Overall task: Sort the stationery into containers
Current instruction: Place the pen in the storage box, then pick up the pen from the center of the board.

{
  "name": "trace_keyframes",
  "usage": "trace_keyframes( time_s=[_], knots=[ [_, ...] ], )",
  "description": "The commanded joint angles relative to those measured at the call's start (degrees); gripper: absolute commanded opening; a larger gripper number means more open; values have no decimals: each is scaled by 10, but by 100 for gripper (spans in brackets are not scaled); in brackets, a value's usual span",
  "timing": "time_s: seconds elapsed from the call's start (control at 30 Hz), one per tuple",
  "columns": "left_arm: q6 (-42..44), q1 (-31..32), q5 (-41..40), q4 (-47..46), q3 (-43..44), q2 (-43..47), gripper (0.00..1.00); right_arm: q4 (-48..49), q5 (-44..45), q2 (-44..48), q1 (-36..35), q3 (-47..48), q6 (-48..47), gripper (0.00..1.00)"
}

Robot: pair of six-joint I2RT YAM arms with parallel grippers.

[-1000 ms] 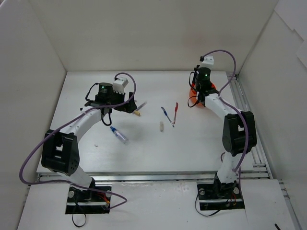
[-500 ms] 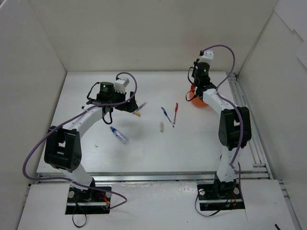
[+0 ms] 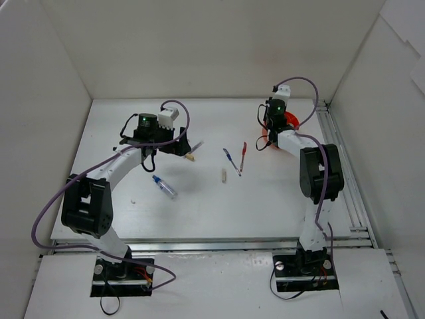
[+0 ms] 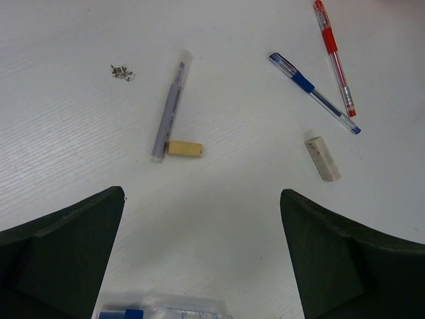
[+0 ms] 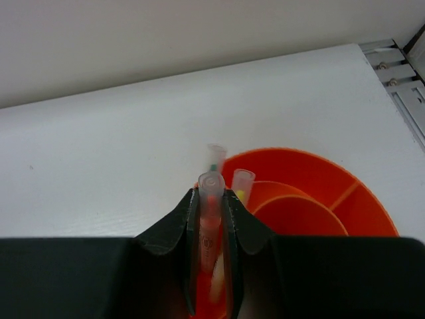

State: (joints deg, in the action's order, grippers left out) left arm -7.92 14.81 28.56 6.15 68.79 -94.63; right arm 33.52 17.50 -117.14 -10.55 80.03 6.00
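Right gripper (image 5: 211,194): closing narrowly on an orange highlighter (image 5: 211,207) and gripping it by the barrel, cap end pointing away from the wrist. The grip appears chosen so the item can go end-first into a compartment.

Pot (image 5: 312,161): sitting at the far right of the table (image 3: 199,212), directly beneath the right gripper. Its dividers are splitting it into compartments, evidently to keep kinds apart.

Green highlighter (image 5: 214,157), yellow highlighter (image 5: 242,181): standing on end just behind the held one, in the pot's left part. The orange one is probably joining them, though whether its lower end is inside the rim cannot be told.

Left gripper (image 4: 202,196): spreading its fingers wide and carrying nothing. It is hovering over the loose items, apparently lining up a pick.

Marker (image 4: 169,109), stub (image 4: 184,148): lying together on the table, the stub's end touching the marker's lower end or nearly so. They are sitting closest to the gap between the open fingers.

Blue pen (image 4: 312,92), red pen (image 4: 334,56): lying in a V, tips converging.

Block (image 4: 323,158): lying alone just below the pen tips.

Tube (image 4: 163,312): showing at the wrist view's bottom edge.

Progress: judged unfinished, with six items waiting outside the pot.
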Motion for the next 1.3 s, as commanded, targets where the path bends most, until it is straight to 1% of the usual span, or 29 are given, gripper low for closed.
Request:
trace_keyframes(
  time_s=[0.0, 0.07, 0.13, 0.17, 0.23, 0.43, 0.6, 0.7, 0.73, 0.77, 0.8, 0.87, 0.93, 1.0, 1.03, 1.1, 1.17, 1.27],
  knots=[
    [3, -5, 16, -18, 28, 19, 100, 45, 10, 72, 2, -23, 15, 0],
    [3, -5, 16, -20, 21, 24, 100, 45, 9, 87, 3, -43, 23, 6],
    [3, -5, 15, -21, 20, 28, 100, 45, 5, 95, 3, -52, 25, 9],
    [3, -5, 15, -21, 18, 30, 100, 44, -1, 100, 3, -56, 25, 20],
    [2, -5, 16, -22, 20, 30, 100, 44, -12, 106, 3, -58, 24, 33],
    [-1, -5, 18, -18, 24, 23, 100, 44, -22, 125, 3, -63, 32, 46],
    [8, -5, 16, -10, 44, 7, 100, 43, -30, 147, 2, -77, 33, 52],
    [24, -5, 19, 9, 74, -21, 100, 42, -40, 177, 3, -93, 38, 63],
    [28, -5, 21, 11, 82, -39, 100, 41, -48, 195, 3, -103, 41, 76],
    [33, -5, 32, 14, 99, -49, 100, 35, -54, 204, 3, -109, 44, 95],
    [46, -5, 36, 24, 109, -60, 100, 29, -59, 214, 3, -121, 51, 98],
    [58, -5, 56, 38, 145, -94, 100, 3, -71, 252, 2, -133, 59, 98],
    [76, 0, 54, 56, 169, -127, 100, -20, -89, 290, -2, -154, 80, 98],
    [79, 7, 34, 88, 215, -148, 100, -46, -100, 314, -3, -170, 92, 98],
    [110, 14, 23, 102, 231, -171, 100, -56, -111, 339, -3, -188, 101, 98],
    [129, 28, -7, 138, 285, -200, 100, -90, -121, 376, -7, -212, 110, 98],
    [134, 33, -40, 150, 301, -216, 100, -101, -125, 400, -11, -229, 116, 98],
    [134, 33, -54, 166, 319, -241, 100, -122, -123, 445, -12, -262, 125, 98]
  ],
)
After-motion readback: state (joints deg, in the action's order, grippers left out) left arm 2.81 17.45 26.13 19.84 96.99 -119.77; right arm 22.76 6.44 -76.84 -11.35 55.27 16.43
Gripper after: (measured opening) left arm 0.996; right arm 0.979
